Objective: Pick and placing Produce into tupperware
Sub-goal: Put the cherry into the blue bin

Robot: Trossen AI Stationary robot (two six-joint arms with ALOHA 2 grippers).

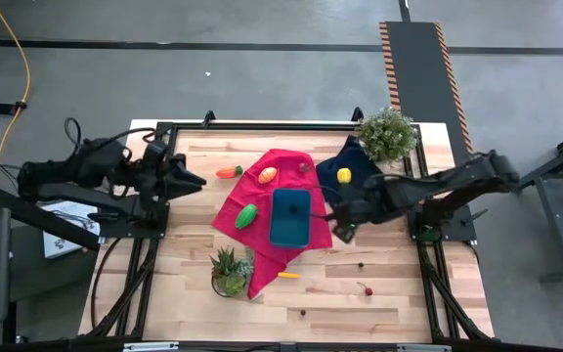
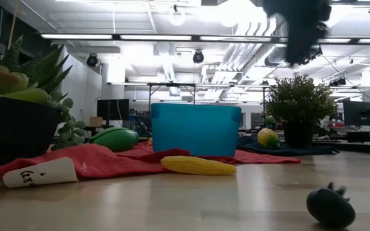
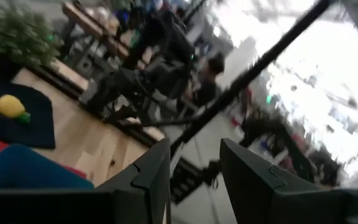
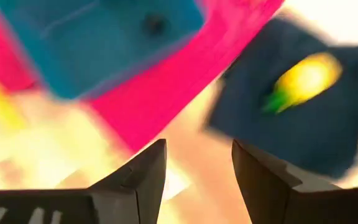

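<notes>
The right gripper (image 1: 343, 229) hung with fingers spread and empty just beside the teal tupperware (image 1: 289, 216) on the red cloth (image 1: 283, 164), while the left gripper (image 1: 195, 181) waited partly open at the table's left edge

My teal tub (image 1: 290, 217) sits upright on the red cloth, one small dark piece inside. Around it lie a green fruit (image 1: 247, 215) just left, an orange one (image 1: 268, 175) farther, a carrot (image 1: 229, 172) far left, a lemon (image 1: 344, 175) far right, and corn (image 1: 288, 275) near.
</notes>
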